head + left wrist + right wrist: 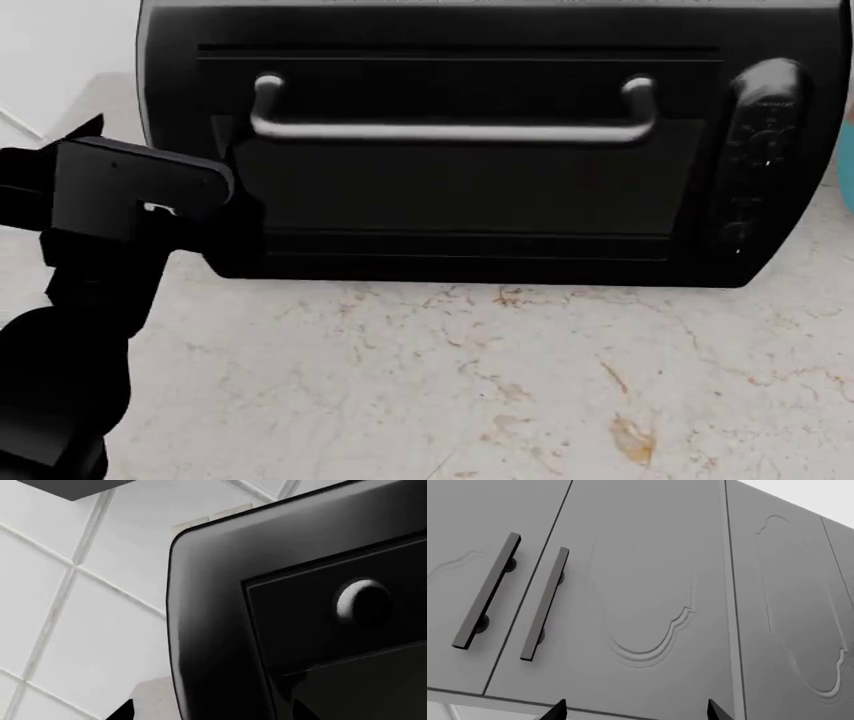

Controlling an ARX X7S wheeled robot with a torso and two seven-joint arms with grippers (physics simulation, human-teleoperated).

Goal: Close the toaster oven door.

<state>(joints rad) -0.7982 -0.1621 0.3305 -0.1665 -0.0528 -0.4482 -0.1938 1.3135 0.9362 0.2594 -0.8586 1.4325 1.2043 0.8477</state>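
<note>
Black glass fills the toaster oven door (454, 190), which stands upright against the front of the toaster oven (481, 30), its bar handle (454, 128) spanning it, on a marbled counter (507, 390). The left gripper (212, 711) sits beside the oven's corner, tips apart. The right gripper (635, 710), tips apart, faces grey cabinet doors (647, 580).

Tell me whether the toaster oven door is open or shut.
Shut. In the head view the toaster oven door stands upright, flush with the toaster oven front, its bar handle facing out; no racks show.
</note>
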